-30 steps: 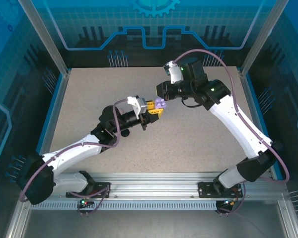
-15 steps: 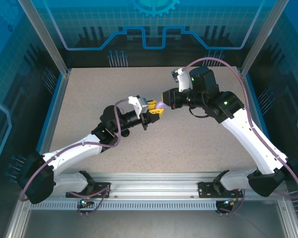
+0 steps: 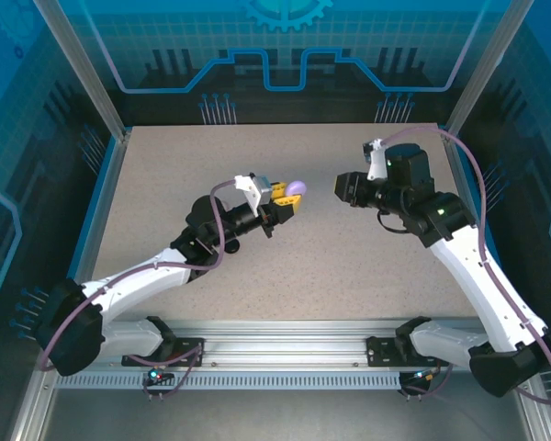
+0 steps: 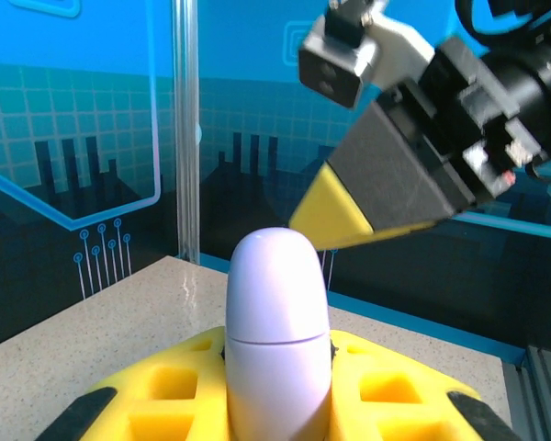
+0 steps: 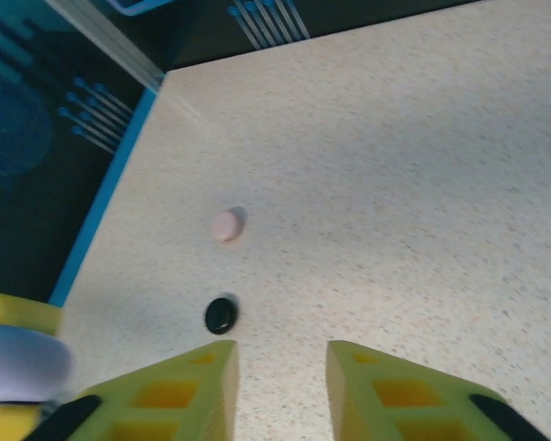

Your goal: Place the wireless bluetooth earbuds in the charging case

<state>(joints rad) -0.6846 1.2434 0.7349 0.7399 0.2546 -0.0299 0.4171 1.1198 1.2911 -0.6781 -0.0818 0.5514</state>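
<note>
One speckled table takes up mid frame in the top view, w/ the L arm reaching in from lower left and the R arm from lower right. Both are raised so their ends face each other above the table's upper middle. L gripper is clamped on the lavender case, which stands upright btw the yellow fingers at bottom centre of the L wrist view, rounded end up. It is prob. held in the air like that so the other arm can get at the lid. A seam rings the case and the lid looks closed, so whether the lavender earbuds sit inside is hidden. R gripper stands apart from the case, to its right, jaws parted a moderate gap w/ nothing btw them. Two tiny items lie on the table left of centre in the R wrist view: a pink round bit and, just below it, a black round bit. Both are too small to say case or bud. Judged: lavender set looks done, pink and black to follow.
</note>
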